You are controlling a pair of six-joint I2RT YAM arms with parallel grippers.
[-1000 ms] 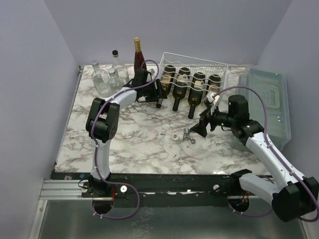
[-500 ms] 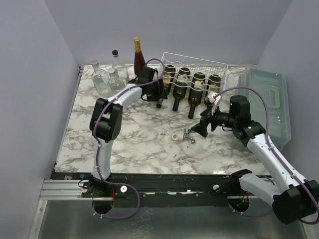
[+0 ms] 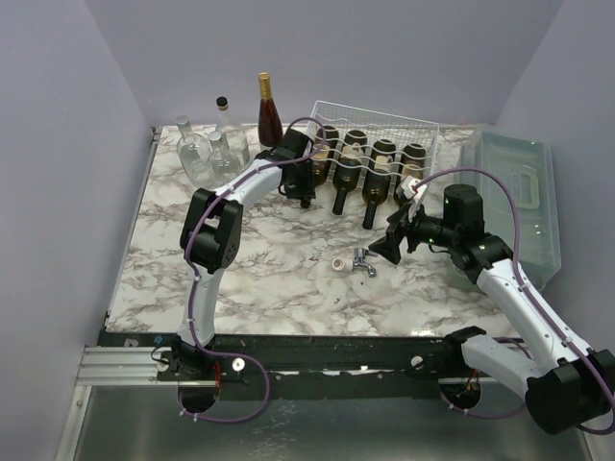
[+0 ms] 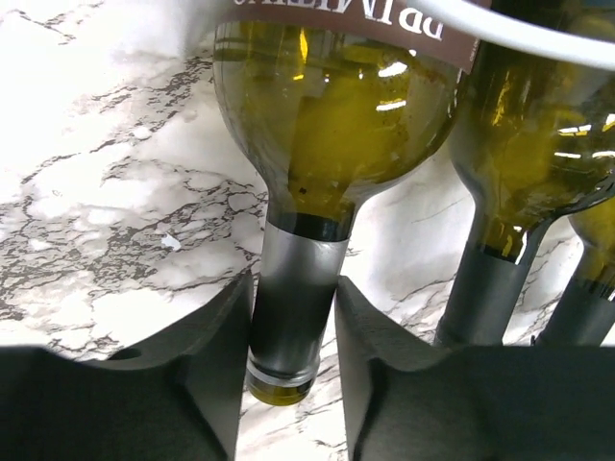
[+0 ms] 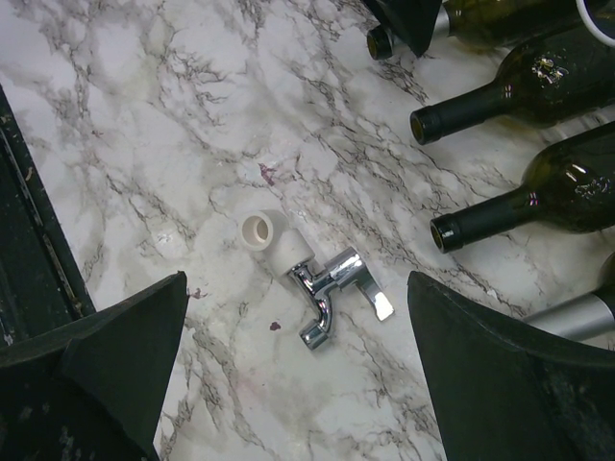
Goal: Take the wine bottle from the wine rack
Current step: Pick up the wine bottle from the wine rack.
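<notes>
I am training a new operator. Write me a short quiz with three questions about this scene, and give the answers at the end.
1. True or false: the left gripper has one finger on each side of the neck of the leftmost wine bottle.
2. What lies on the table below the open right gripper? A) a chrome tap B) a corkscrew C) a drinking glass
3. How many bottles lie in the wine rack?

Key: 1 true; 2 A; 3 four.
</notes>
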